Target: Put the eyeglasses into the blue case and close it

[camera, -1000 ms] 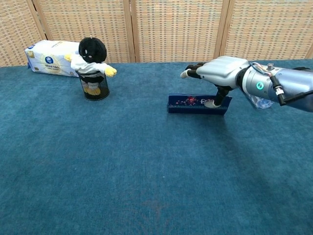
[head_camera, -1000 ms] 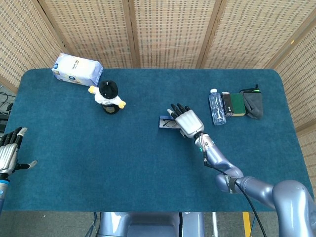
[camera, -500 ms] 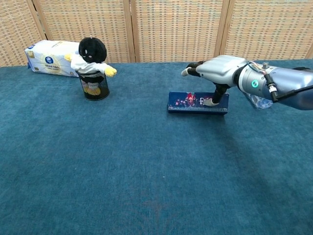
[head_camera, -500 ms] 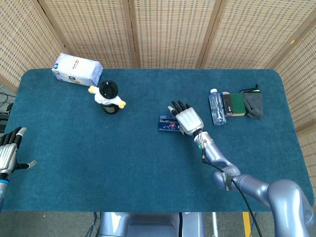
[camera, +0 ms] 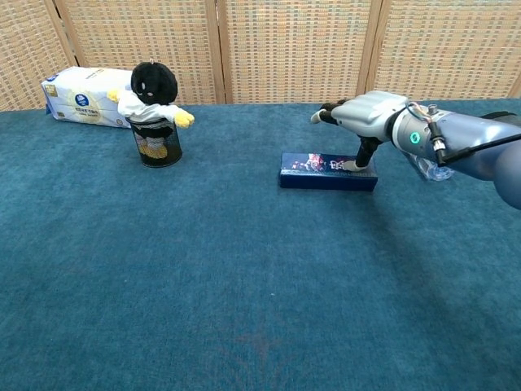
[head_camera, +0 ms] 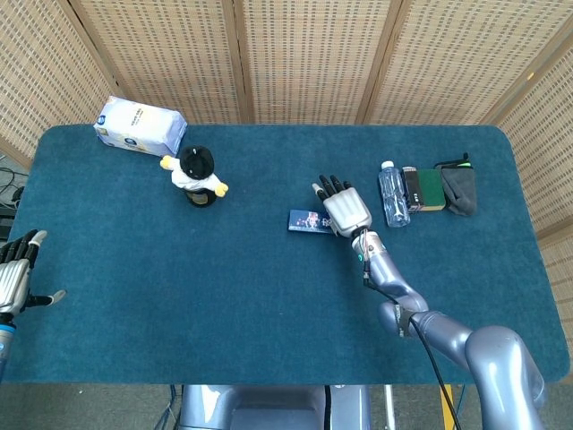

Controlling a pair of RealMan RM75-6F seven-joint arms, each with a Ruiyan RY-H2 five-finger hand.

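the left hand [head_camera: 13, 279] hovers at the near left edge of the desk [head_camera: 179, 287], fingers spread, holding nothing. mid-desk lies the blue case [camera: 327, 171], lid down and shut; the eyeglasses cannot be seen. the right hand [camera: 366, 114] stretches flat above it, one digit pressing its right end, gripping nothing. farther back, a mesh cup [camera: 155, 144] holds a plush doll [camera: 153, 90]; the tissue pack [camera: 85, 96] print is unreadable.
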